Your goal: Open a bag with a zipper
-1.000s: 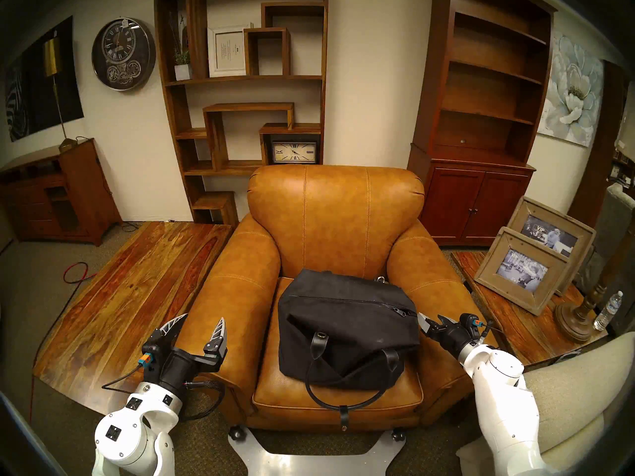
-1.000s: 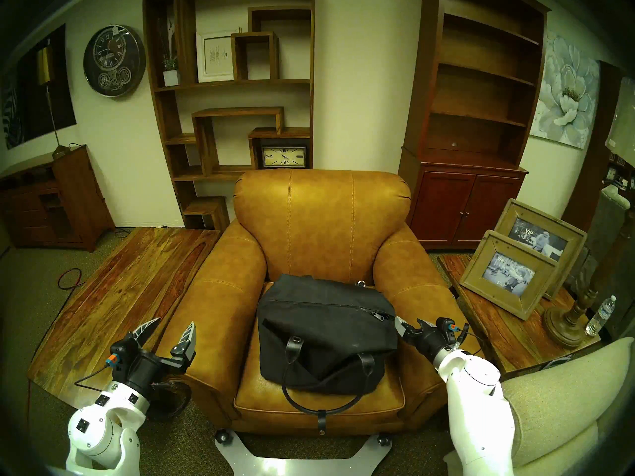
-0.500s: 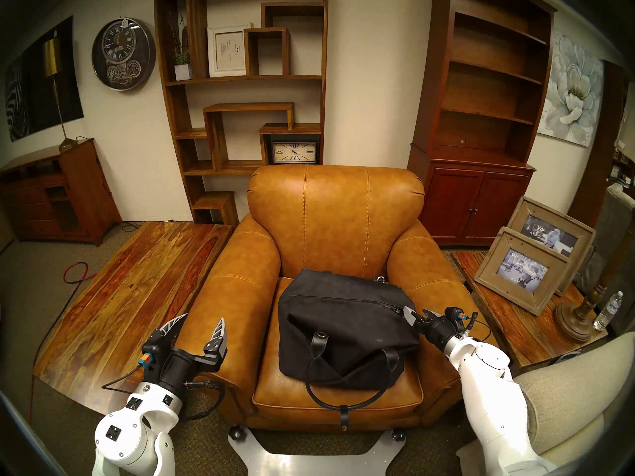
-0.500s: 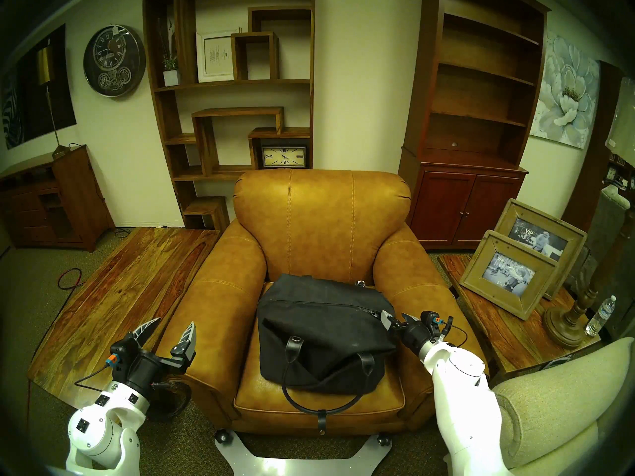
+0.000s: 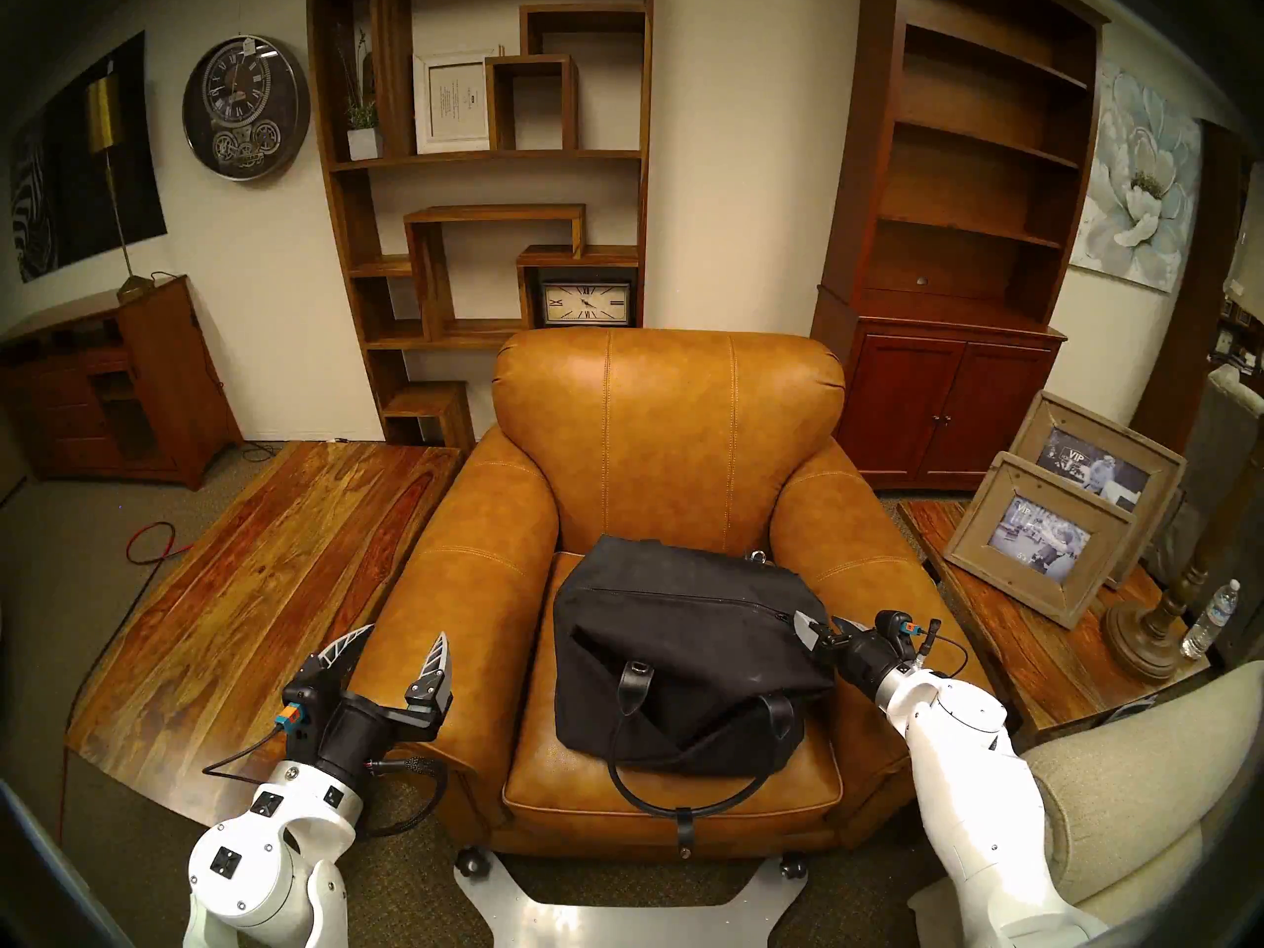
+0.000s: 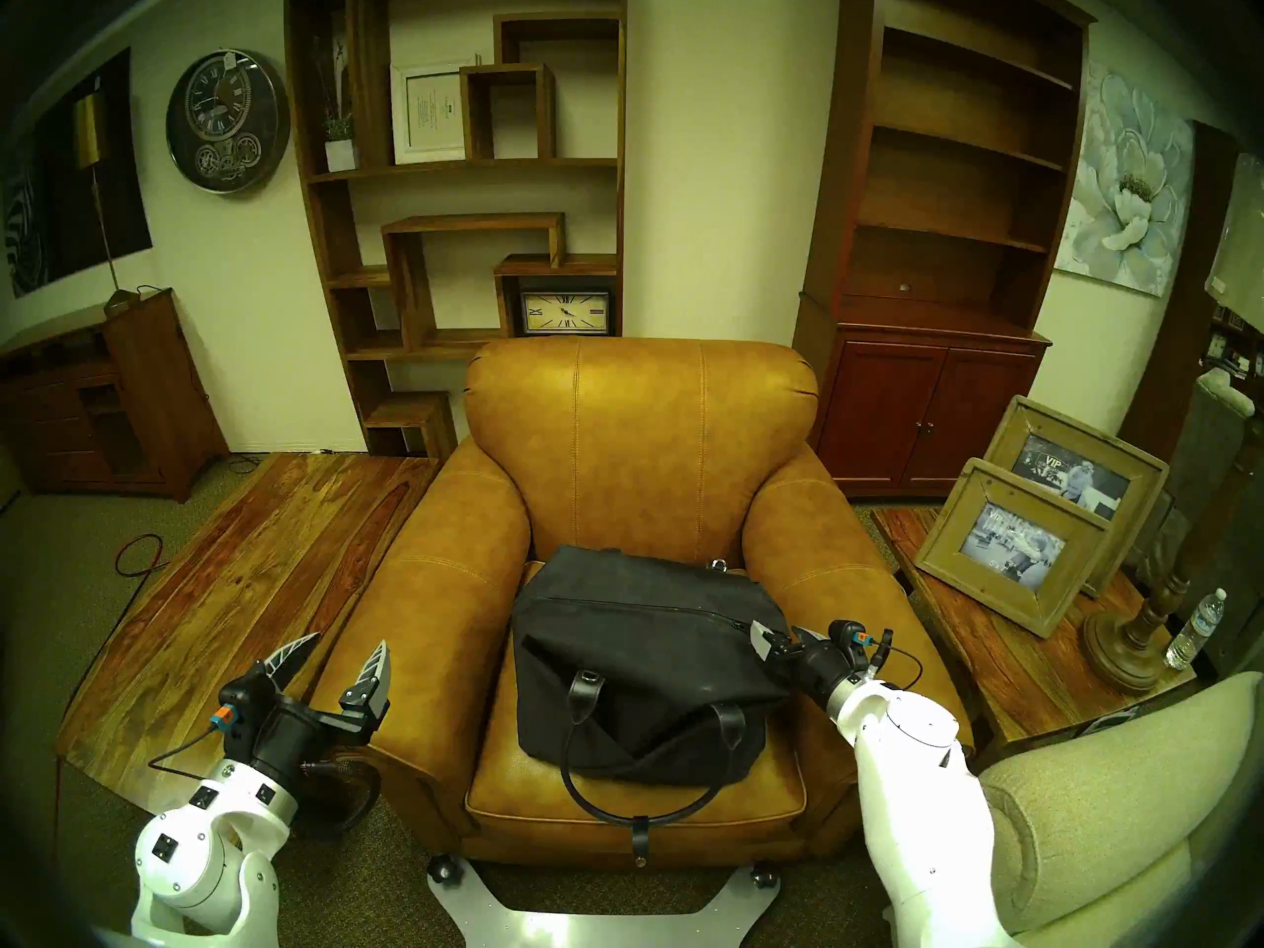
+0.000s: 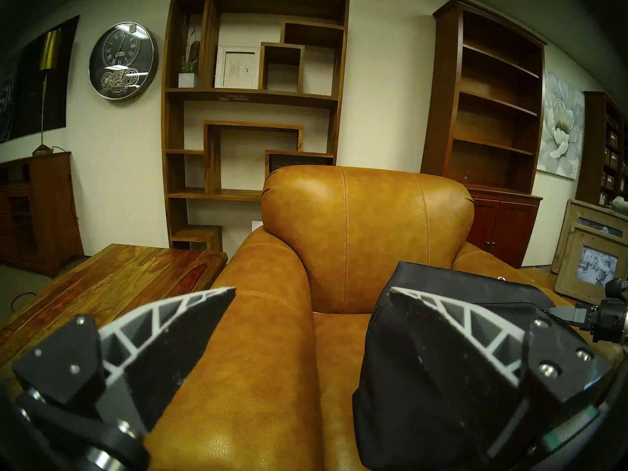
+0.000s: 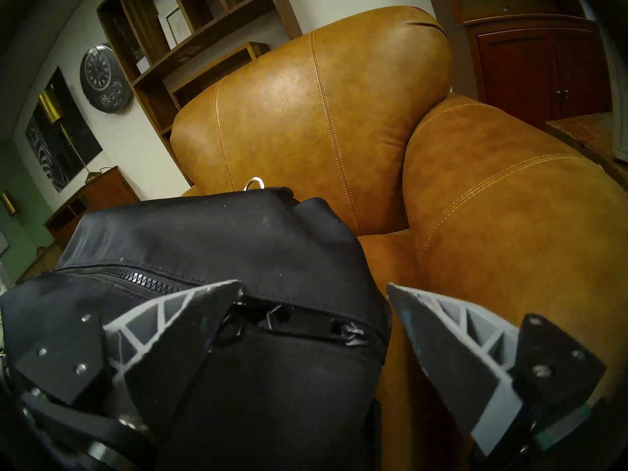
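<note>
Looking down from the head stereo left view, the bag (image 5: 691, 659) sits on the seat of the tan armchair (image 5: 670, 433) at centre frame, its zipper (image 5: 684, 598) running as a thin dark line across the top and apparently closed along all of the length that shows. The right gripper (image 5: 817, 628) reaches in from the right edge with its jaws spread, its tips at the zipper's right end; the left gripper (image 5: 403, 642) hangs wide open at lower left, beside the chair's arm and well apart from the bag. The head stereo right view gives nearly the same picture, with the right gripper (image 6: 773, 635) at the bag's (image 6: 643, 659) right end. In the left wrist view, the left gripper (image 7: 312, 290) frames the armrest, holding nothing, with the bag (image 7: 475, 290) at lower right. In the right wrist view, the pull tab (image 8: 234, 327) lies low and left of centre, just beside the left finger, while the right gripper (image 8: 314, 285) stands open around the bag's end with nothing yet pinched. Judging from this, the approach is nearly done; grasping the tab and drawing it along the zipper (image 8: 146, 280) are all still left.
</note>
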Robot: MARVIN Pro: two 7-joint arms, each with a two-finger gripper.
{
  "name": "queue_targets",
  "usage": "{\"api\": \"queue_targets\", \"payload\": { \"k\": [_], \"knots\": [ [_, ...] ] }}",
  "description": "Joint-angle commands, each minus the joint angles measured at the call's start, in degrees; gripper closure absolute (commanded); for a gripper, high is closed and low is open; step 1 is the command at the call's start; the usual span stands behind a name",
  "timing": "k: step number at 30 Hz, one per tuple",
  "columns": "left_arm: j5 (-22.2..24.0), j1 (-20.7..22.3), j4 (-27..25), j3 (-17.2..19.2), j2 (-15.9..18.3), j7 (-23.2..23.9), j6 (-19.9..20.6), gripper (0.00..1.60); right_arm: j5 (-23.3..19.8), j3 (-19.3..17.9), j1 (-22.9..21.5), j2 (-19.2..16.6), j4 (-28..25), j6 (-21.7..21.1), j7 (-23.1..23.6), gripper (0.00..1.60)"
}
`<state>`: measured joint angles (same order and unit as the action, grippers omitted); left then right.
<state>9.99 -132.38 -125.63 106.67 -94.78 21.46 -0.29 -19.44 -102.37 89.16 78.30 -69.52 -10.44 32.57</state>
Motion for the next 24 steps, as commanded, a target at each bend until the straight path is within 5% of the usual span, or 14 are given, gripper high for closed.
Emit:
{"api": "queue_targets", "payload": {
  "k": [1,24],
  "knots": [
    [-0.09,-0.09,-1.32,-0.01,0.02,0.0,0.02,0.0,0.15,-0.18,1.14,-0.41,-2.17,-1.06,-0.12,0.0],
    [-0.09,-0.06,-1.29,0.0,-0.02,0.04,-0.01,0.0,2.56,-0.52,-1.67,-0.71,1.15,1.45,-2.25,0.0]
  ]
}}
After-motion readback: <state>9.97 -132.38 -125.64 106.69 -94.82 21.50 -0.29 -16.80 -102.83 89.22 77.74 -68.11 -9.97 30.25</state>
